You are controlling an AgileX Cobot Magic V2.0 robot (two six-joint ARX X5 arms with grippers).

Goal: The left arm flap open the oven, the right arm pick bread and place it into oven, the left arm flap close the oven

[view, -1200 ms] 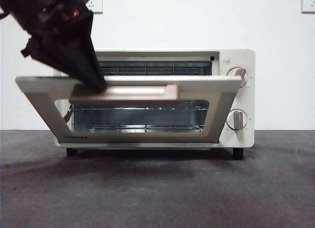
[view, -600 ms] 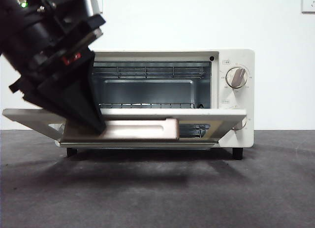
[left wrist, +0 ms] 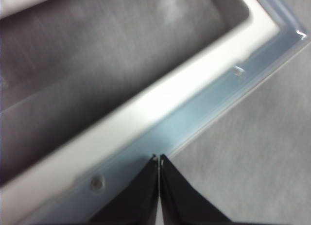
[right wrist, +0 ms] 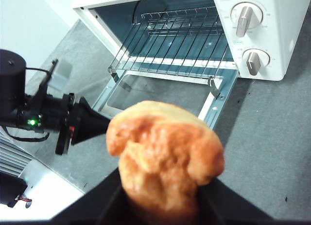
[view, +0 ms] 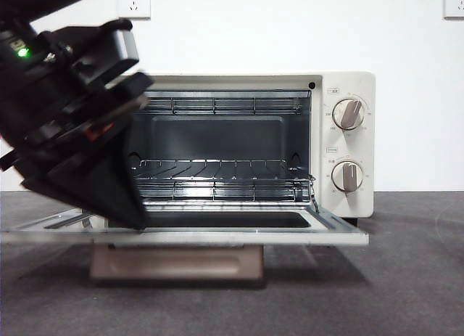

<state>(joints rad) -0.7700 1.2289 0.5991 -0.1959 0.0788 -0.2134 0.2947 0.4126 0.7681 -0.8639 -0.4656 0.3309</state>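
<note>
The cream-white oven (view: 348, 85) stands open, its door (view: 217, 238) lying flat and level in front, beige handle (view: 177, 263) underneath. The wire rack (view: 217, 169) inside is bare. My left gripper (view: 134, 218) rests on the door's left front part; in the left wrist view its jaws (left wrist: 159, 159) are shut, tips touching the door's frame (left wrist: 146, 113). My right gripper (right wrist: 163, 205) is shut on the golden-brown bread (right wrist: 163, 162), held in the air in front of the oven (right wrist: 272, 35) and above the table. It is out of the front view.
Two beige knobs (view: 349, 113) (view: 350, 176) sit on the oven's right panel. The dark grey table mat (view: 377, 292) spreads in front. Wall sockets (view: 135, 1) (view: 454, 2) are on the white wall behind. The left arm (right wrist: 73, 125) shows beside the door in the right wrist view.
The oven door has swung down from half open to flat. My left gripper has gone down with it, staying on its left part.
</note>
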